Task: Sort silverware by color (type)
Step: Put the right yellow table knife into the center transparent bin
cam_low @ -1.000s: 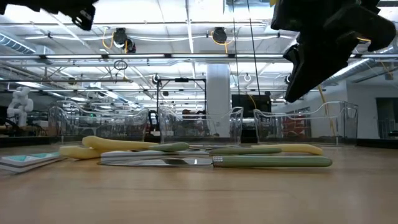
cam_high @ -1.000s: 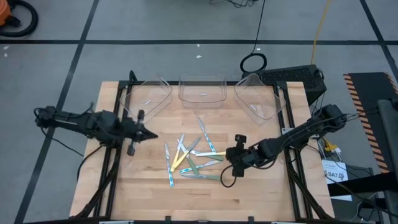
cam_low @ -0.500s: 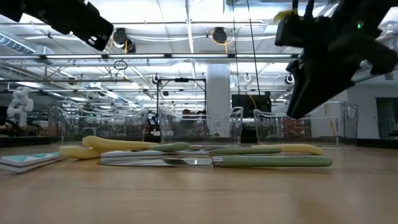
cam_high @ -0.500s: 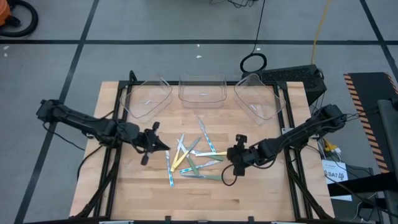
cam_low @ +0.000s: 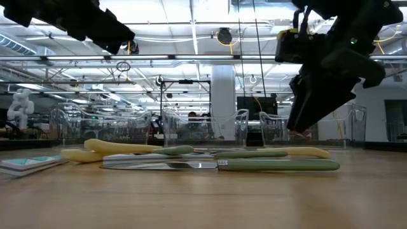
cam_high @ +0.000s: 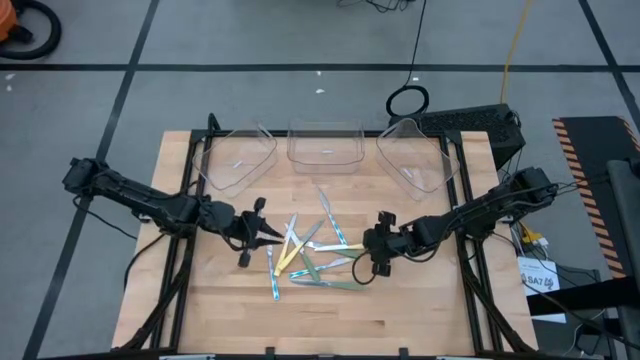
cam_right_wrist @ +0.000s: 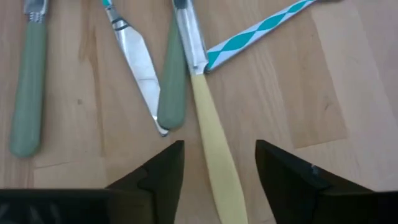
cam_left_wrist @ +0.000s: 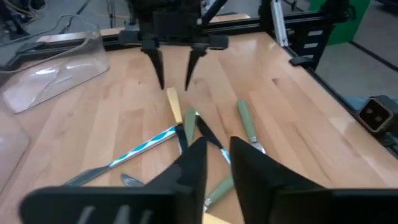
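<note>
Right gripper [cam_right_wrist: 219, 163], jaws wide, straddles a yellow handle [cam_right_wrist: 214, 152] for pickup; left gripper [cam_left_wrist: 217, 163], jaws narrow, faces the silverware [cam_high: 305, 255].

Two slim black jointed arms [cam_high: 140, 197] trailing black cables, each with tapered dark fingers [cam_right_wrist: 163, 171].

The silverware [cam_high: 308, 252] lies in a crossed heap at the table's middle, handles overlapping, so few pieces have clear wood on both sides. The left gripper [cam_high: 272, 238] stands at the heap's left edge and the right gripper [cam_high: 362, 256] at its right edge, jaws apart over a yellow handle [cam_right_wrist: 214, 149], closing off both flanks. Bare table [cam_high: 330, 320] stretches along the near edge. Three clear trays [cam_high: 325, 143] line the far edge, with an open strip of wood between them and the heap.
</note>
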`<act>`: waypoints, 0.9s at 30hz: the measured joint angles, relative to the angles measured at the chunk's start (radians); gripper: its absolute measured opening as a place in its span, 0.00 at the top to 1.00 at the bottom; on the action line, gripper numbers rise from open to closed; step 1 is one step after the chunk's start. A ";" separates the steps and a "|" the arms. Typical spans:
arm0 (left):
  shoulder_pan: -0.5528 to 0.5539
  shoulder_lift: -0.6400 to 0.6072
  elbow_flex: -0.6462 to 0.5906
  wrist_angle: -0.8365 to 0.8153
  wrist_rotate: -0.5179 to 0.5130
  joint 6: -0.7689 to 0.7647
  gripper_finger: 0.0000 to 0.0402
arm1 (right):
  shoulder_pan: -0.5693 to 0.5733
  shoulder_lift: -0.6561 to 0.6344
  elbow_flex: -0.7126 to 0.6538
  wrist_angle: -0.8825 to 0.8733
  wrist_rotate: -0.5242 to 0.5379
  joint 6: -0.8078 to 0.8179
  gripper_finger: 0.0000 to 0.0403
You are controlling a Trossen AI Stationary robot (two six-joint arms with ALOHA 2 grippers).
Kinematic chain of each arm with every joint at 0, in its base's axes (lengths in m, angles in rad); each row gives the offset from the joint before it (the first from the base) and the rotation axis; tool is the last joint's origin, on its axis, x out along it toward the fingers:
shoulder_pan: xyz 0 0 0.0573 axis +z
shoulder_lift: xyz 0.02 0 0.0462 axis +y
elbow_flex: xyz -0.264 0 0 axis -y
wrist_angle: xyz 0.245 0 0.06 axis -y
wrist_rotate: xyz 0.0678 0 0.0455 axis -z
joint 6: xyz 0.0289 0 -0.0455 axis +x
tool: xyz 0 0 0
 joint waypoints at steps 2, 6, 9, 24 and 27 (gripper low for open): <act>0.000 0.007 0.000 0.013 -0.004 0.000 0.73 | 0.000 0.010 0.000 0.002 0.000 -0.012 0.49; 0.000 0.008 0.000 0.033 -0.004 0.001 0.68 | 0.000 0.043 0.000 0.015 0.000 -0.032 0.48; 0.000 0.008 0.000 0.045 -0.004 0.003 0.67 | -0.007 0.070 0.000 0.010 -0.003 -0.039 0.49; 0.000 0.007 0.000 0.045 -0.004 -0.034 0.67 | -0.071 0.188 0.005 -0.003 -0.105 -0.007 0.58; 0.000 0.007 0.000 0.045 -0.004 -0.034 0.67 | -0.087 0.190 0.004 -0.009 -0.129 -0.020 0.67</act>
